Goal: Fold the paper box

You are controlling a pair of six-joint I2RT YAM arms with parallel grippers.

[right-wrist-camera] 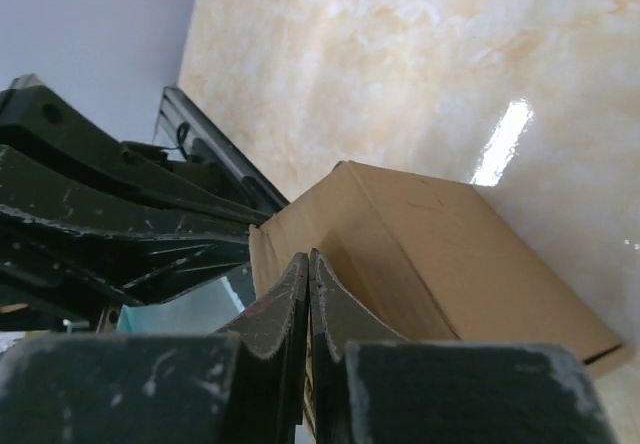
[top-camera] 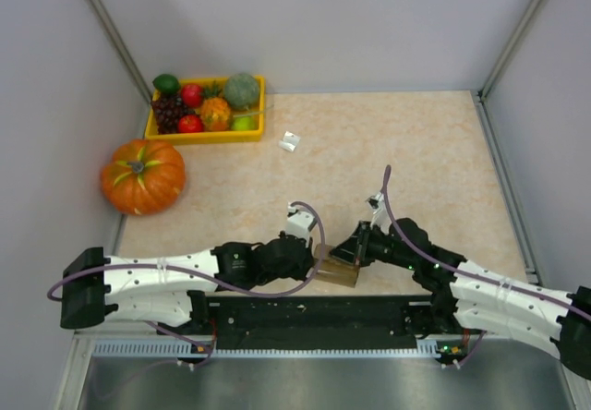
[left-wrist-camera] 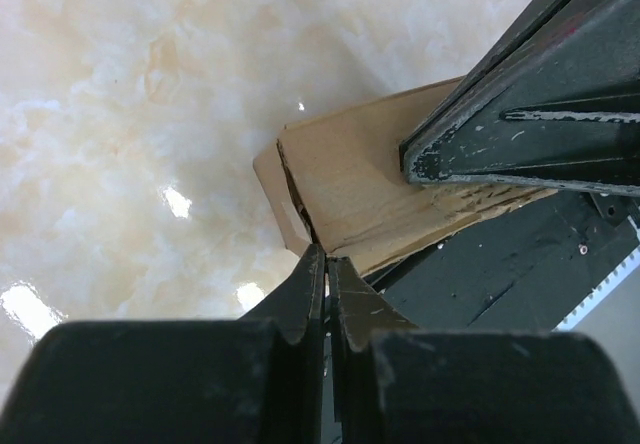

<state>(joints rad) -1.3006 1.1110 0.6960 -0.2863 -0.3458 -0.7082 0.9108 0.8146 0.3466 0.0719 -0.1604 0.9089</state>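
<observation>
Your brown kraft paper box, matte cardboard, on glossy marbled tabletop, left gripper pressed together at its creased corner, right gripper pressed together at its edge

Near edge of table: paper box between left pincer and right pincer, pumpkin far left.

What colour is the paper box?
Plain brown kraft; the right wrist view shows the paper box best.
</observation>
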